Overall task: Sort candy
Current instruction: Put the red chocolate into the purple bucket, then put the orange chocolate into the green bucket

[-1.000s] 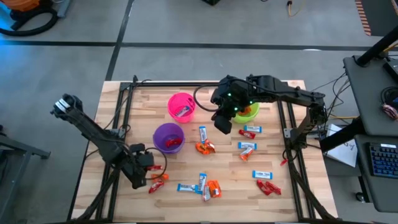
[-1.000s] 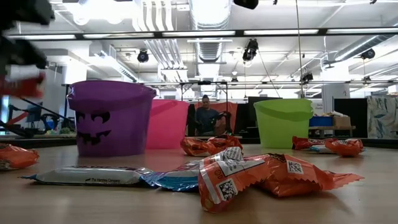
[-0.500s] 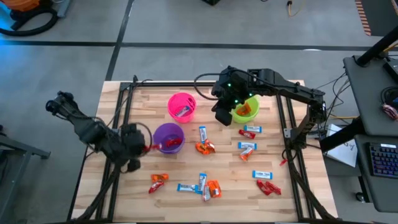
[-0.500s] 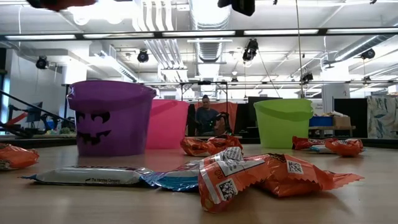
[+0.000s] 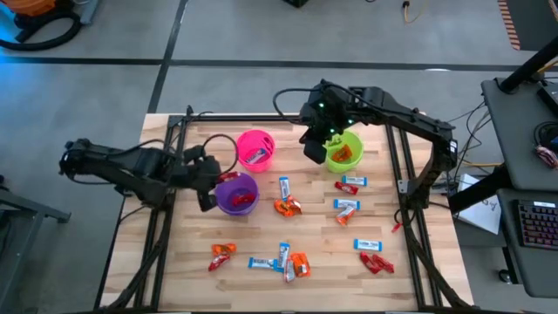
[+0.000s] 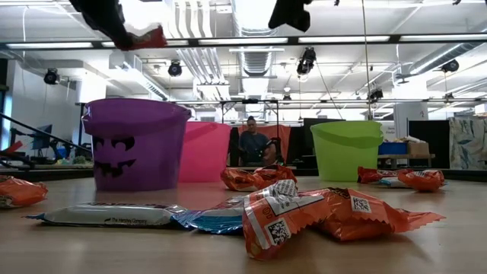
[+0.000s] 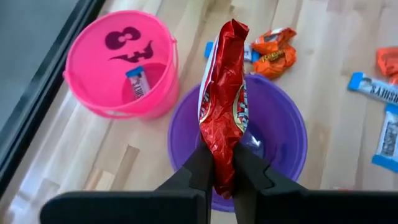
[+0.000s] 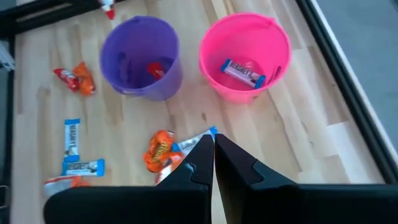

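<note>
My left gripper (image 7: 222, 171) is shut on a shiny red candy (image 7: 222, 93) and hovers over the left rim of the purple cup (image 5: 235, 192). The low view shows that gripper (image 6: 114, 19) high above the purple cup (image 6: 137, 144), with the candy (image 6: 148, 38) at its tip. My right gripper (image 5: 312, 144) is shut and holds nothing; it hangs between the pink cup (image 5: 255, 148) and the green cup (image 5: 343, 150). A blue-and-white bar (image 8: 244, 71) lies in the pink cup, and a red candy (image 8: 155, 68) lies in the purple one. My left gripper pinches the red candy between its two fingers by one end of the wrapper (image 7: 222, 163). It comes slanting down from the table's left. The rest of the candy sticks out past the fingertips, lifted clear above the purple cup.
Loose candy lies on the wooden table: an orange one (image 5: 286, 207) and a blue bar (image 5: 284, 187) mid-table, red and blue ones (image 5: 350, 183) (image 5: 346, 207) (image 5: 373, 257) to the right, and several (image 5: 221, 255) (image 5: 261, 262) (image 5: 298, 264) near the near edge. Black frame rails (image 5: 174, 157) run along both sides.
My left gripper, holding the red candy throughout, has risen from the near-left part of the table. It has swung toward the far edge and to the right, up to the purple cup. My right gripper has moved toward the far edge, staying beside the green cup.
</note>
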